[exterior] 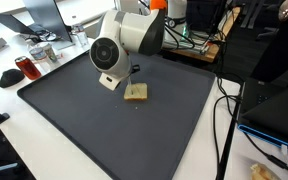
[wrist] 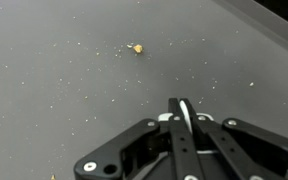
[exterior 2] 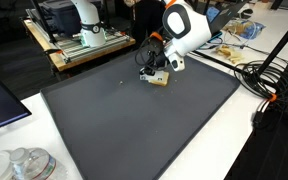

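A small tan block (exterior: 135, 92) (exterior 2: 159, 80), like a piece of bread, lies on the dark grey mat (exterior: 114, 130) (exterior 2: 134, 125) near its far edge. My gripper (exterior 2: 151, 70) (exterior: 134, 72) hangs just above and beside the block, under the white wrist. In the wrist view the gripper (wrist: 181, 108) is shut, its two black fingers pressed together with a thin whitish thing between them. The block itself is out of the wrist view. Ahead of the fingertips on the mat lies a tiny yellowish crumb (wrist: 138, 47) among scattered pale specks.
A red cup (exterior: 26, 68) and a dark object (exterior: 10, 77) sit off the mat's corner. Black cables (exterior: 224, 110) (exterior 2: 256, 75) and a laptop (exterior: 279, 110) lie along one side. A wooden cart (exterior 2: 79, 48) stands behind. Clear plastic containers (exterior 2: 24, 165) sit near a mat corner.
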`<state>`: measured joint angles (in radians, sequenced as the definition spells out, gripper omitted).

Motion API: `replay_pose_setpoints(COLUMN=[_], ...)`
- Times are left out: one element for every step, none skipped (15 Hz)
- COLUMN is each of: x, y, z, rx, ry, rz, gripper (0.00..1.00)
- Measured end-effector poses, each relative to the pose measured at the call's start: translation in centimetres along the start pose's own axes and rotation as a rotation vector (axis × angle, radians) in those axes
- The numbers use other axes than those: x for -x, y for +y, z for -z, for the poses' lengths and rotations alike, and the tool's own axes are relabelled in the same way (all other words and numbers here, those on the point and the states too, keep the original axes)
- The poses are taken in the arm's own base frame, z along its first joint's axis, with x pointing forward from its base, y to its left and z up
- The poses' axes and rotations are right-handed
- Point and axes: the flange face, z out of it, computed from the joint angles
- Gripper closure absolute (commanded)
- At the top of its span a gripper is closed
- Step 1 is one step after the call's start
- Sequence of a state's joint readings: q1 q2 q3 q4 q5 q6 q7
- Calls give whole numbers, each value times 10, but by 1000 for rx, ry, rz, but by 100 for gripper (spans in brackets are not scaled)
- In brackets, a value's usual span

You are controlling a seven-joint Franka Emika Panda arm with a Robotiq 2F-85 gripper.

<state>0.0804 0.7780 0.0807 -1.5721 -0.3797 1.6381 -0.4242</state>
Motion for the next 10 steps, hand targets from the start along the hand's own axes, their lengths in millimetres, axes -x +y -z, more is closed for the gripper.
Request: replay_pose_setpoints(x=[0,1,2,3,4,5,7,8,10,12], y=[0,-1,-2,-3,-4,-4,-4,-4,-4,-4], z=[0,-1,-2,-4,-5,-7,-8,-10,-11,-13], rx=[0,-1,-2,-3,-5,-7,-8,-9,-10,-11], ry=[-1,-3,-6,-9,-13,-15,-15,-14,-13,-10], rz=[1,1,2,4,4,5,5,5,4,3], gripper=[99,99,99,99,99,99,99,99,99,99])
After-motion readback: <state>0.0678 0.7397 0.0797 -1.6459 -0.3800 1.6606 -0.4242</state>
